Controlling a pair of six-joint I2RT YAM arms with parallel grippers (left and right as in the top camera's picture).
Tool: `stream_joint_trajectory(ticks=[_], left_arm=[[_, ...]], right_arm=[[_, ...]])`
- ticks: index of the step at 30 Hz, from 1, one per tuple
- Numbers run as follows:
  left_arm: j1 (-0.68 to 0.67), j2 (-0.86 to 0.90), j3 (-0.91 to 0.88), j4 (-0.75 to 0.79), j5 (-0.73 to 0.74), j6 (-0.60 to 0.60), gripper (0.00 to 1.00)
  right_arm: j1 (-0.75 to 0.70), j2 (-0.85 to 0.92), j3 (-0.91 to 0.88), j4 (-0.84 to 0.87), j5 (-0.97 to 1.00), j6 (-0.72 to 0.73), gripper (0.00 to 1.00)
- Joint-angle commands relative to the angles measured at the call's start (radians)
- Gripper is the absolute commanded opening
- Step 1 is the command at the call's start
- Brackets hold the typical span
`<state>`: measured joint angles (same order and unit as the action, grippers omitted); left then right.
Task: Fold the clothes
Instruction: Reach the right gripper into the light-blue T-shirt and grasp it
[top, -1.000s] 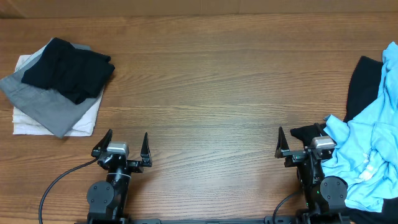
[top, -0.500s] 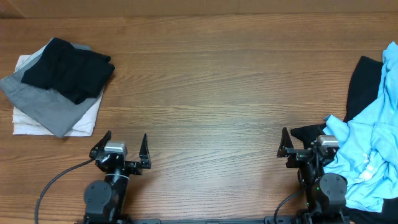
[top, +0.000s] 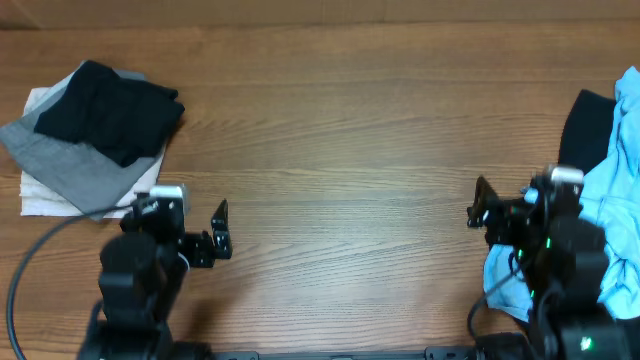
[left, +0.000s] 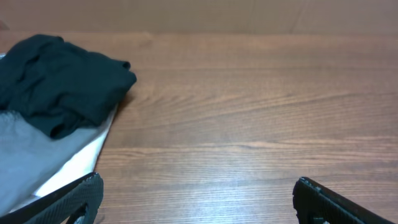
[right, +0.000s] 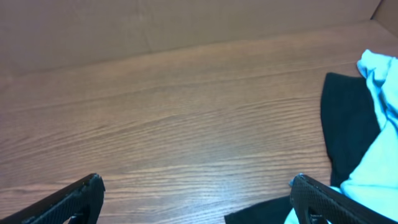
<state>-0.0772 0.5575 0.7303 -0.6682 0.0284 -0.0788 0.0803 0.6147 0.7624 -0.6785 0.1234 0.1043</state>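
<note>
Wooden table (top: 340, 130): folded stack (top: 80, 170) left, light blue T-shirt (top: 620, 170) right, seemingly over black garment (right: 348, 124). Left tool (left: 198, 186), right tool (right: 196, 183) spread wide, empty.

Wood-grain table (top: 350, 150), plain brown wall (right: 124, 25) behind, even light

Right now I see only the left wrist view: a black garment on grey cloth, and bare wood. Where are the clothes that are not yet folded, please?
Observer: A crumpled light blue T-shirt lies at the far right edge of the table.
Operator: Is something under it?
Observer: Yes, a second black garment lies partly beneath it and shows on the side toward the table's middle.
Operator: Does the right gripper hold any cloth?
Observer: No. The right gripper is open and holds nothing, with the shirt close beside it.
</note>
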Motion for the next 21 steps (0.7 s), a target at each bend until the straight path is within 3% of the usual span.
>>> stream_joint_trajectory(ticks=[1,6,12,16,21], left_arm=[[0.000,0.100,0.122,-0.058,0.060,-0.014,1.00],[0.000,0.144,0.142,-0.068,0.147,-0.015,1.00],[0.000,0.146,0.142,-0.063,0.149,-0.015,1.00],[0.000,0.146,0.142,-0.064,0.148,-0.015,1.00],[0.000,0.146,0.142,-0.063,0.148,-0.014,0.98]], right_arm=[[0.004,0.127,0.126,-0.019,-0.037,0.005,1.00],[-0.005,0.216,0.138,-0.021,0.031,0.016,1.00],[-0.092,0.375,0.135,-0.145,0.367,0.352,1.00],[-0.196,0.545,0.135,-0.169,0.350,0.471,1.00],[-0.287,0.756,0.135,-0.098,0.251,0.472,1.00]])
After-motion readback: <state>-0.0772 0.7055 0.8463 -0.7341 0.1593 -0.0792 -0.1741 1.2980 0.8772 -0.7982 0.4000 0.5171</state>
